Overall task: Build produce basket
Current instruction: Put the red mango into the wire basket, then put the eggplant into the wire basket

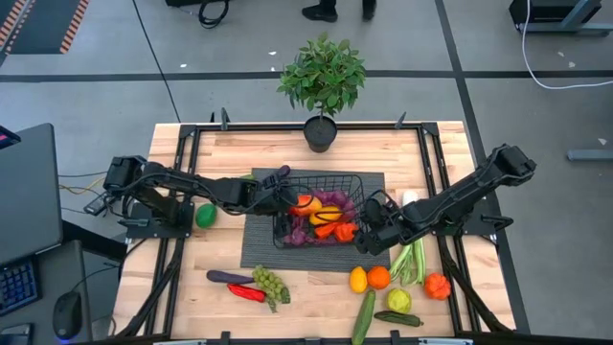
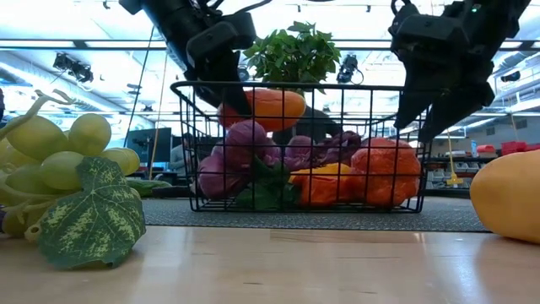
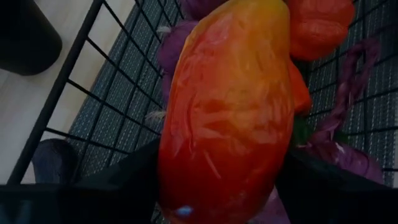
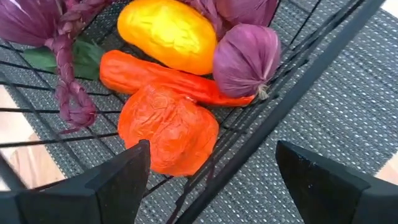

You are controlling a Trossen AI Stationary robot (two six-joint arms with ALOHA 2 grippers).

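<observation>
While the left gripper (image 1: pixel 299 203) pinches an orange-red mango (image 3: pixel 227 112) over the wire basket (image 1: pixel 359 182), the right gripper (image 1: pixel 366 233) hangs spread beside it.

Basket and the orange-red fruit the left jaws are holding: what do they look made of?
The basket looks like thin metal wire with a black coating: an open welded grid. The orange-red fruit, clamped in the left gripper, seems to be glossy moulded plastic or rubber, judging by its soft sheen; I can't tell which.
</observation>
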